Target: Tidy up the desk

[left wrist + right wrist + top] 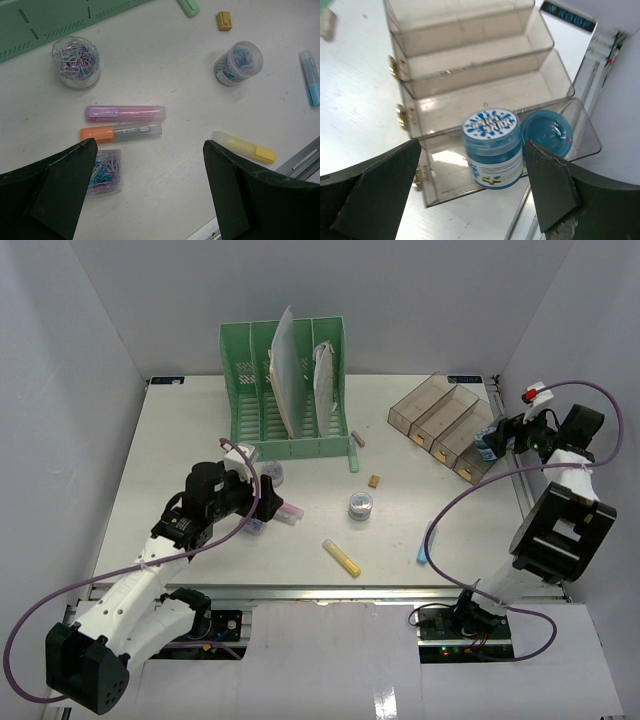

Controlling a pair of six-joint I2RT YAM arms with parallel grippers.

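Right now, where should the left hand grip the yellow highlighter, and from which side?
Grip the yellow highlighter across the middle of its barrel, coming straight down from above. It lies flat on the desk, alone, with bare space along both long sides, so the open left hand can close across its narrow width. Turn the wrist to match its slant.

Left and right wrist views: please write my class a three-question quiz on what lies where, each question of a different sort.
1. True or false: the orange highlighter lies side by side with the purple highlighter.
2. The blue tub sits in the brown tray's: A) end compartment; B) a middle compartment; C) no compartment.
3. How many clip jars are on the desk in the left wrist view?
Key: 1 true; 2 A; 3 three.
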